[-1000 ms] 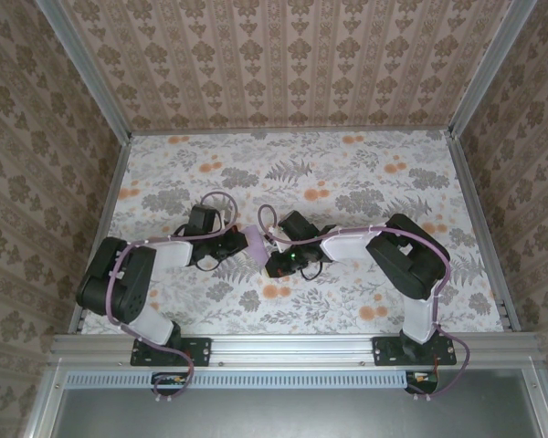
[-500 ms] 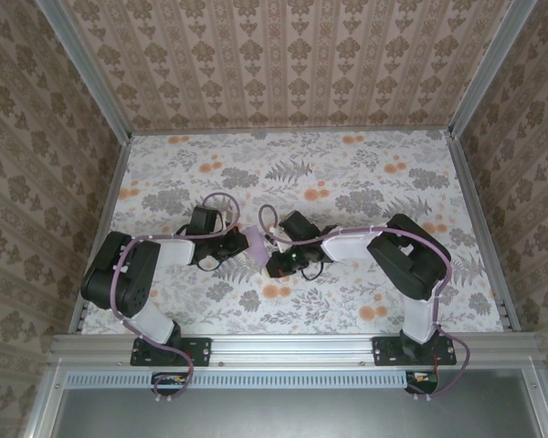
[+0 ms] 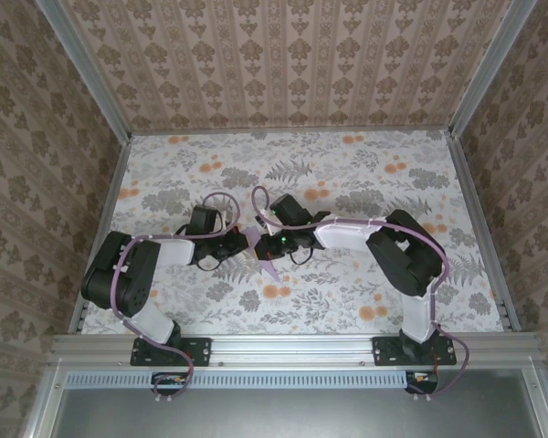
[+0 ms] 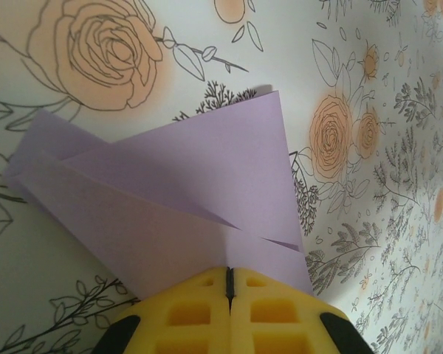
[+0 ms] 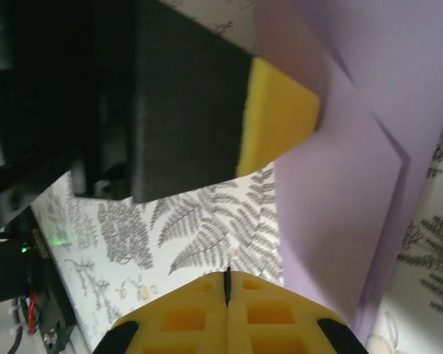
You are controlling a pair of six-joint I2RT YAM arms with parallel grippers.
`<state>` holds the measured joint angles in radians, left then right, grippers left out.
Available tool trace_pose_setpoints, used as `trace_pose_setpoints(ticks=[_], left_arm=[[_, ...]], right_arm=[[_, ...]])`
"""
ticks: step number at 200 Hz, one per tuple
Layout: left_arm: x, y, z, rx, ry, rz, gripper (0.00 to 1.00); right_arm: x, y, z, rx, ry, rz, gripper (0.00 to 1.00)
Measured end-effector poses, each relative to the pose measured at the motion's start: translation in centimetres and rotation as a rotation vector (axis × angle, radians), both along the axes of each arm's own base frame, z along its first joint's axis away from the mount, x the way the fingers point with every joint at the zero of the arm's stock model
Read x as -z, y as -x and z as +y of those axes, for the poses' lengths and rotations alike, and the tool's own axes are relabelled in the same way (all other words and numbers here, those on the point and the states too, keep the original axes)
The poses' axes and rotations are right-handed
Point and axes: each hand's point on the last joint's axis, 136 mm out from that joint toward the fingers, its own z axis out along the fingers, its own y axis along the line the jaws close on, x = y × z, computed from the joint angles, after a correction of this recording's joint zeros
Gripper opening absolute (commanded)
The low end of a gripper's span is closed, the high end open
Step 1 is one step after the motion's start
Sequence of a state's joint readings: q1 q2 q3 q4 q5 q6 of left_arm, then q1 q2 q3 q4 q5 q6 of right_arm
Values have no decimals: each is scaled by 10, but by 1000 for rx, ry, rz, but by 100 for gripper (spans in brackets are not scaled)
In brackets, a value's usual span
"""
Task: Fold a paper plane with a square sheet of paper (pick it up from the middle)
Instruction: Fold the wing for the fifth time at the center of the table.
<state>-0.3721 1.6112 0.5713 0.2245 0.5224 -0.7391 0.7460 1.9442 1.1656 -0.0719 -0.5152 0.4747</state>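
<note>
On tablecloth (image 4: 399, 66), creased lilac paper (image 4: 184, 199), left end effector (image 4: 227, 284) closed, right end effector (image 5: 227, 284) closed

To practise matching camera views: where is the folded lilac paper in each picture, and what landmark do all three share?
Top external: lilac paper at centre, between the two arms.
Left wrist: in the middle, just above the yellow fingers.
Right wrist: on the right side.
Shared landmark: floral tablecloth beneath it.

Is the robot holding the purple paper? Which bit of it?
Yes. The left tool pinches the folded purple paper at one edge. The right tool is shut beside it; whether it grips the paper cannot be told.
</note>
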Motion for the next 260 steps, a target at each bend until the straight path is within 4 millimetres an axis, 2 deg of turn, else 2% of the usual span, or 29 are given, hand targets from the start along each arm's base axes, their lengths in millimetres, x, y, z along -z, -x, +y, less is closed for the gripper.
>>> trace_pose_setpoints(ticks=[19,37,72,88,106,137,180,260], left_arm=[[-1,0,-1,6,4,-1,0],[-2,0,-2,11,11,-6,5],[-9,-1,-4,24,20,-41,17],[-17,-1,-5,31,30,-75,20],[-23,2,-8,44,40,-107,19],[-22,7,-13,71,37,-115,13],[-3,12,-17,97,-1,-74,9],[1,1,-10,67,-43,-42,8]], right_arm=[[18,-3,-7,20,45,24,0],[33,-4,-14,39,83,47,0],[33,-10,-17,60,86,49,0],[33,-11,-17,71,85,57,0],[33,-11,-18,79,84,64,0],[33,-13,-19,100,81,78,0],[33,-14,-20,103,78,84,0],[36,-12,-23,35,91,34,0]])
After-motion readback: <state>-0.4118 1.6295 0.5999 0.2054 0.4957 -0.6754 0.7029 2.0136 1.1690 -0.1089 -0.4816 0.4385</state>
